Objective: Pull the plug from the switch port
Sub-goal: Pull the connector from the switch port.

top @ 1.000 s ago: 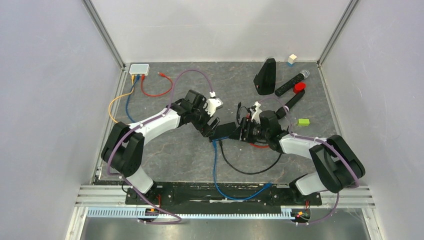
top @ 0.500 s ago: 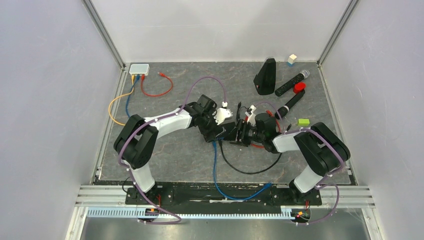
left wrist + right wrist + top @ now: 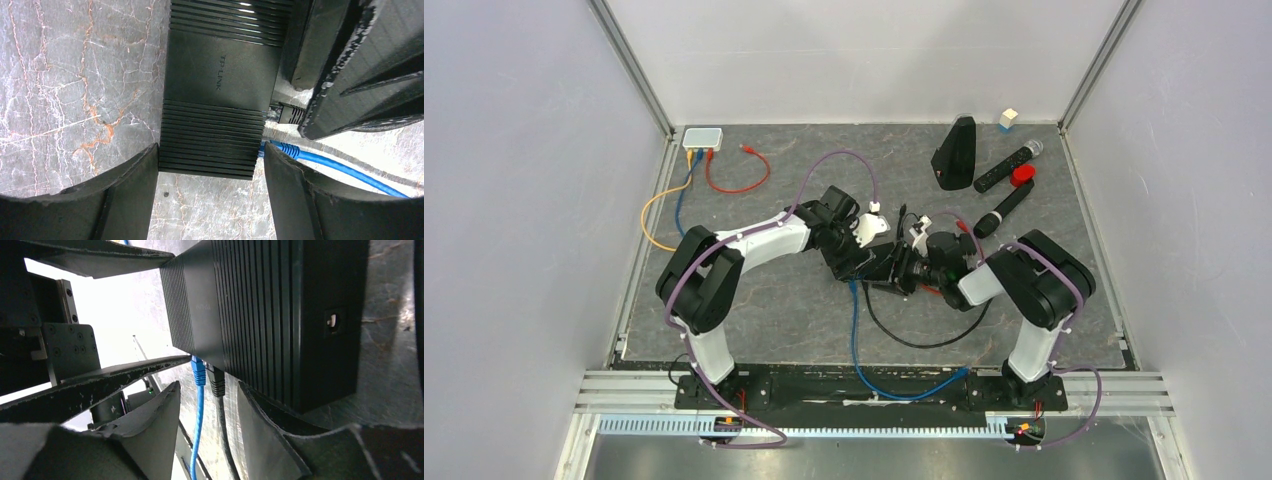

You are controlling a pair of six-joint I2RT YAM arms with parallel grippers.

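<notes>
From above, your grippers hide most of the switch (image 3: 881, 264), the wrist views cut off its far end, and most of its ports stay out of sight.

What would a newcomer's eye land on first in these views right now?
Probably both arms meeting mid-table over the black switch, the left gripper straddling its end. Next, the blue cable and black cable plugged side by side into one edge, between the right gripper fingers.

Both end effectors closed in on switch (image 3: 879, 265)
</notes>
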